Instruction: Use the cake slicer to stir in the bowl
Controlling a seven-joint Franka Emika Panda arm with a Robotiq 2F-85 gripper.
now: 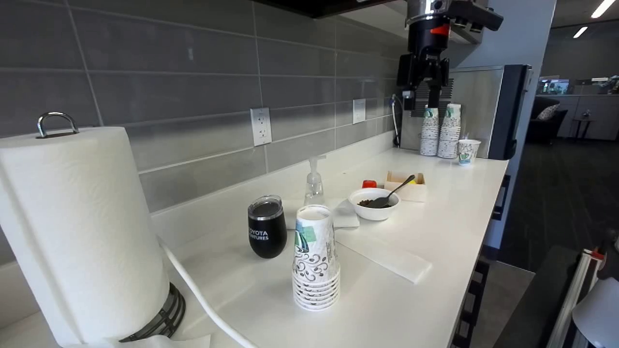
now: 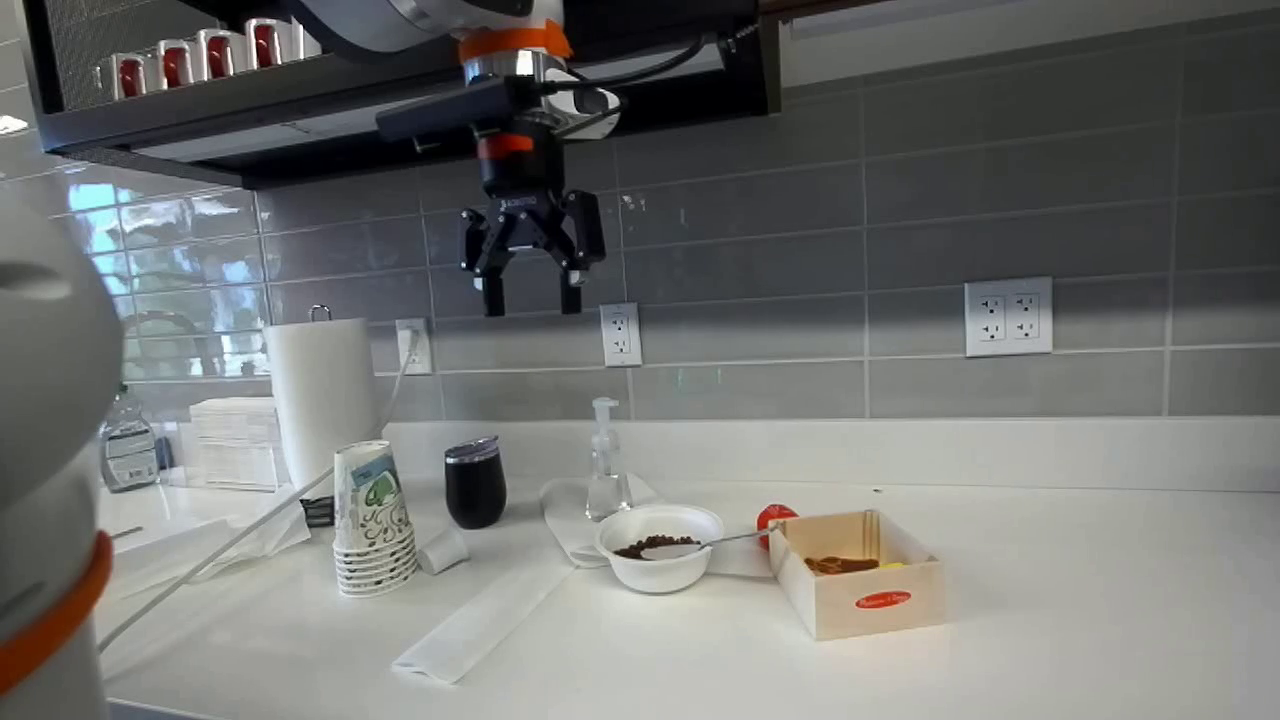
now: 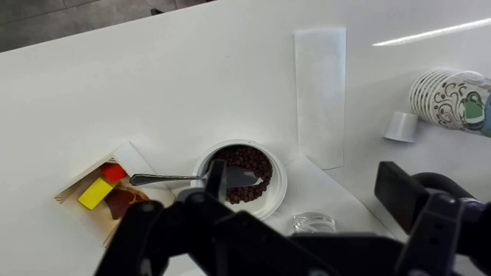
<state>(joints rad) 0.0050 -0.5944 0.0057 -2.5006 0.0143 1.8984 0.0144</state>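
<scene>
The white round bowl stands on the counter, also in an exterior view and the wrist view. It holds small dark brown beads or beans. The cake slicer rests in it, blade on the beads, handle leaning over the rim towards the wooden box; it also shows in an exterior view. My gripper is open and empty, high above the counter and well above the bowl, fingers pointing down; it also shows in an exterior view. In the wrist view one finger hides part of bowl and slicer.
A wooden box with toy pieces stands beside the bowl, under the handle's end. A clear pump bottle, a black tumbler, stacked paper cups and a paper towel roll stand nearby. A shelf hangs overhead.
</scene>
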